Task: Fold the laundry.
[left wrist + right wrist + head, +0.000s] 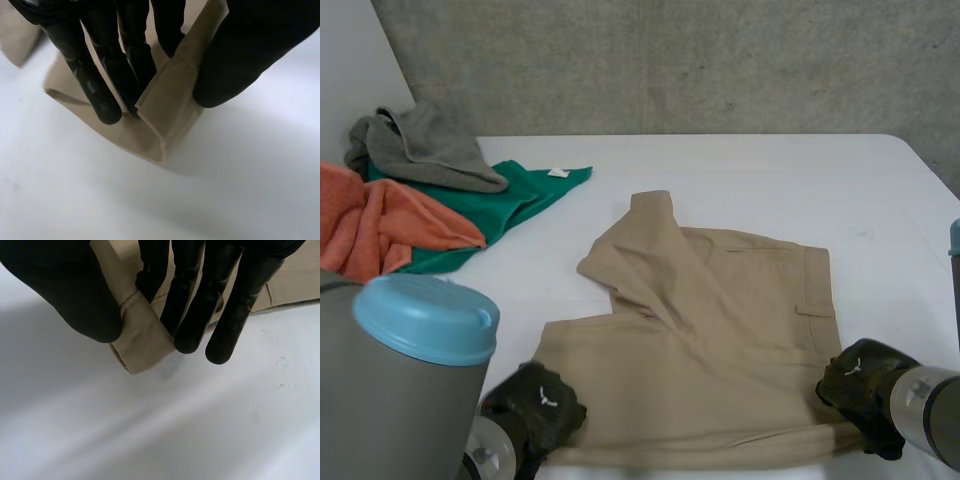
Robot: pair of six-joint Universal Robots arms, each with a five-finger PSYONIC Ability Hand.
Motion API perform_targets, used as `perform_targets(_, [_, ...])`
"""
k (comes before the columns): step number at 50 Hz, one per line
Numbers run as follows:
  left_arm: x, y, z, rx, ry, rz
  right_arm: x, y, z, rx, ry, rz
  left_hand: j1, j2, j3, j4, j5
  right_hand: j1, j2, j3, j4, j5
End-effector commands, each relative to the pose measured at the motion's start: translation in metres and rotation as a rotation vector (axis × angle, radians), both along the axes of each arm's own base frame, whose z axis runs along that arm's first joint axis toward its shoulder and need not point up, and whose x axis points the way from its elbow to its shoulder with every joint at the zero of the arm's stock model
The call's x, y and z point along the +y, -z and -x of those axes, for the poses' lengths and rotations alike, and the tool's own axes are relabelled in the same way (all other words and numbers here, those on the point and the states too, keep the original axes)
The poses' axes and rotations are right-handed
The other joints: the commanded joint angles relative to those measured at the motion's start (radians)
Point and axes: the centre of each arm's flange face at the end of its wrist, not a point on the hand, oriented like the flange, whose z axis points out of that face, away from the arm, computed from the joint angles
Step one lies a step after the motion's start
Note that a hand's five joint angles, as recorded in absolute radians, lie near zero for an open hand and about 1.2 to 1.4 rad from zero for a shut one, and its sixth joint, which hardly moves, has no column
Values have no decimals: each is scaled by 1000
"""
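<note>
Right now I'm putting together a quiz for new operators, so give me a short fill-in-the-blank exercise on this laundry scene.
1. The tan garment spread out is a pair of ____.
2. The left hand and the right hand each pinch a near ____ of it.
3. The white label belongs to the ____ garment.
4. The orange garment lies on the robot's ____ side of the table.

Missing words: shorts; corner; green; left.

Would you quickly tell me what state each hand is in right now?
Left hand: shut on the tan shorts, pinching a near corner.
Right hand: shut on the tan shorts, pinching the other near corner.
</note>
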Motion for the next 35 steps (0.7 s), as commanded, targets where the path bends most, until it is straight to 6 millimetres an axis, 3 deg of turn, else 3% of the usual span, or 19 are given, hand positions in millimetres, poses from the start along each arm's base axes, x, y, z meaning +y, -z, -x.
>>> perform_targets(1, [-29, -45, 21, 190, -12, 209, -17, 3, 4, -56, 25, 61, -892, -932, -928, -934, -923, 409, 221, 198, 211, 226])
perform_targets(4, [-52, -61, 26, 272, -45, 304, -20, 3, 4, -71, 29, 78, -889, -929, -925, -931, -920, 409, 221, 198, 211, 226])
perform_targets(9, [-86, -70, 33, 375, -50, 393, -22, 3, 2, -100, 35, 88, -857, -897, -893, -898, -888, 409, 221, 198, 211, 226])
perform_targets(17, [-153, -25, 58, 470, 65, 345, -26, 4, -2, -158, 52, 112, -695, -735, -731, -737, -727, 409, 221, 198, 211, 226])
perform_targets(22, [-188, 22, 75, 469, 97, 280, -28, 5, -5, -172, 42, 129, -648, -688, -684, -690, -680, 409, 221, 198, 211, 226])
perform_targets(28, [-211, 54, 83, 461, 88, 267, -32, 10, -7, -183, 54, 133, -560, -600, -596, -602, -592, 409, 221, 198, 211, 226])
perform_targets(32, [-220, 65, 86, 465, 84, 282, -33, 13, -7, -192, 63, 127, -387, -427, -423, -429, -419, 409, 221, 198, 211, 226])
perform_targets(35, [-224, 71, 88, 468, 81, 301, -34, 14, -7, -196, 71, 122, -94, -134, -130, -136, -126, 409, 221, 198, 211, 226])
